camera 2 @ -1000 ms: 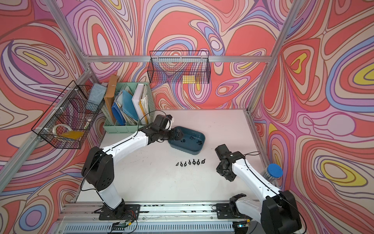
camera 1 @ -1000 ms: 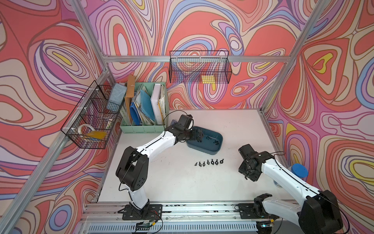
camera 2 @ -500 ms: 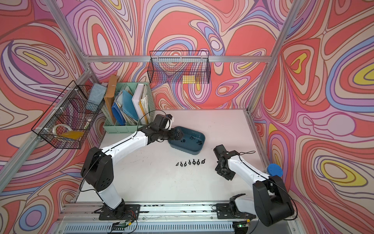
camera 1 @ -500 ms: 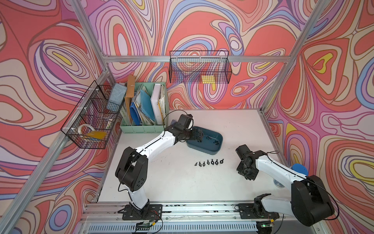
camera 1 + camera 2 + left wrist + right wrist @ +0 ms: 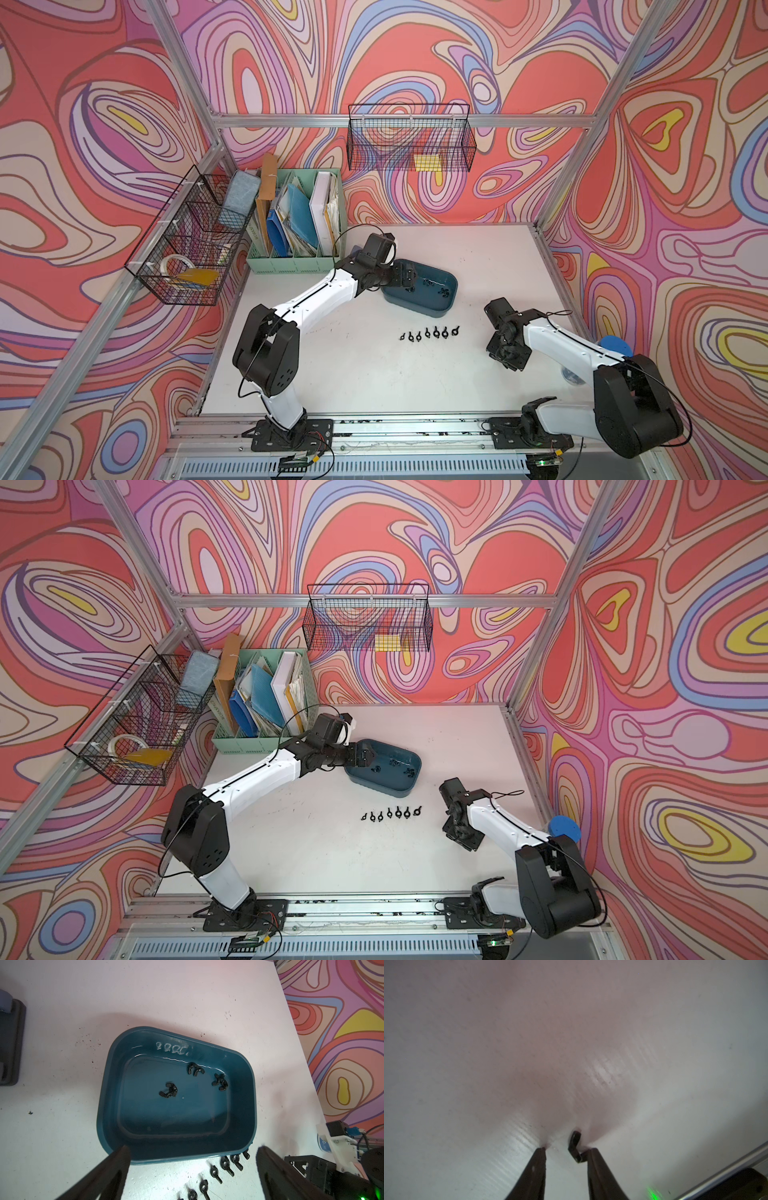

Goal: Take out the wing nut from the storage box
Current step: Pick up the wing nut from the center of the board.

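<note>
The dark teal storage box (image 5: pixel 420 306) (image 5: pixel 384 785) (image 5: pixel 108 1093) lies mid-table and holds three black wing nuts (image 5: pixel 168 1093) (image 5: pixel 195 1069) (image 5: pixel 220 1082). My left gripper (image 5: pixel 409 276) (image 5: pixel 365 757) (image 5: pixel 192 1153) hangs open over the box's left end, holding nothing. Several wing nuts (image 5: pixel 428 333) (image 5: pixel 390 813) (image 5: pixel 226 1164) lie in a row on the table in front of the box. To their right my right gripper (image 5: pixel 508 356) (image 5: pixel 462 836) (image 5: pixel 568 1148) points down at the table. Its jaws stand apart, and one wing nut (image 5: pixel 574 1144) rests on the table against one fingertip.
A mint-green file organiser (image 5: pixel 295 259) stands at the back left, close behind the left arm. Black wire baskets hang on the left wall (image 5: pixel 187 249) and the back wall (image 5: pixel 409 141). A blue-lidded container (image 5: pixel 615 345) sits at the table's right edge beside the right arm.
The right arm's rear links have swung in toward the table, while its gripper stays low at about the same spot. The left arm's elbow has shifted slightly back, while its gripper has hardly moved.
</note>
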Tool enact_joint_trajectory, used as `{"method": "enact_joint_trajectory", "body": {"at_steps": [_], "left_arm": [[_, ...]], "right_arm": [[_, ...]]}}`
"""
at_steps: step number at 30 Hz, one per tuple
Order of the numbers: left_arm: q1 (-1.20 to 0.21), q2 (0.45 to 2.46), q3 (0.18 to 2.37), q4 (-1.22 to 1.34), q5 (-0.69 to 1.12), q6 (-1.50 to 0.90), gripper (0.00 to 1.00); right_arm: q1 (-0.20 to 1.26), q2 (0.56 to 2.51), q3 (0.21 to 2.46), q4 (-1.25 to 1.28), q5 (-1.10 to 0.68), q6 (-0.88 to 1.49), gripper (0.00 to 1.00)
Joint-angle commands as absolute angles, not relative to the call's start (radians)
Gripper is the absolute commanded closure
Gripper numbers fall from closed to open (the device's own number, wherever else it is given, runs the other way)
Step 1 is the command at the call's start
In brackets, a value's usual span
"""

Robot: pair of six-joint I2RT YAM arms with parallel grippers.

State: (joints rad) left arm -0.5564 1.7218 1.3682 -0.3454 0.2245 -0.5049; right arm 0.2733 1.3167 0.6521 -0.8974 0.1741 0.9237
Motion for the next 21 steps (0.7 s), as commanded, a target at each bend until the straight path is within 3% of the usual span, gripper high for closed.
{"method": "enact_joint_trajectory", "body": {"at_steps": [1,21], "left_arm": [[-0.551,1.689,1.375,-0.356,0.219,-0.495,0.01],[-0.551,1.663,1.341,-0.344,0.208,-0.499,0.01]], "right_arm": [[0.265,1.308,0.643,-0.901,0.197,0.930,0.69],[0.265,1.314,0.644,-0.837,0.091,0.922,0.77]]}}
